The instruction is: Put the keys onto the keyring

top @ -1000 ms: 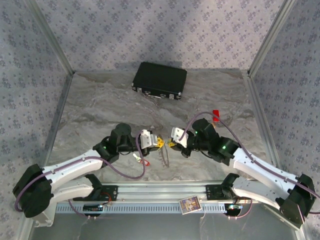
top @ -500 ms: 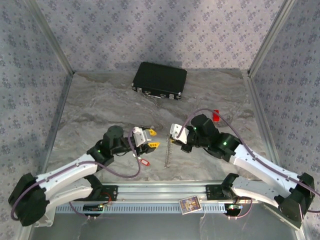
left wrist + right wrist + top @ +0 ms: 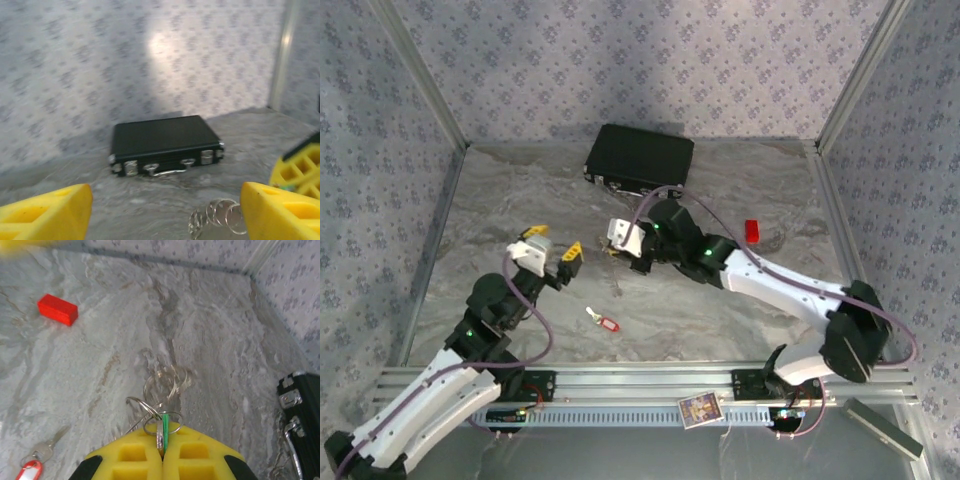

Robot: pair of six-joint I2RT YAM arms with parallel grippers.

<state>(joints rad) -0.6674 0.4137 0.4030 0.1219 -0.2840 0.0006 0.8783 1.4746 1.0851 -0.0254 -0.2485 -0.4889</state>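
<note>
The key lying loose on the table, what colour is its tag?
The key has a red tag, clearest in the right wrist view.

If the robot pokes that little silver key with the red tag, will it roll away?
Probably not. The small silver key with the red plastic tag lies flat on the grey marbled table, so it would likely slide, not roll. It looks thin and light, so lifting it off that smooth top may be fiddly.

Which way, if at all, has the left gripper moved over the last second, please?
Yes. The left gripper has pulled back leftward, from directly below the black case to left of the case's left end, and its jaws have opened.
</note>
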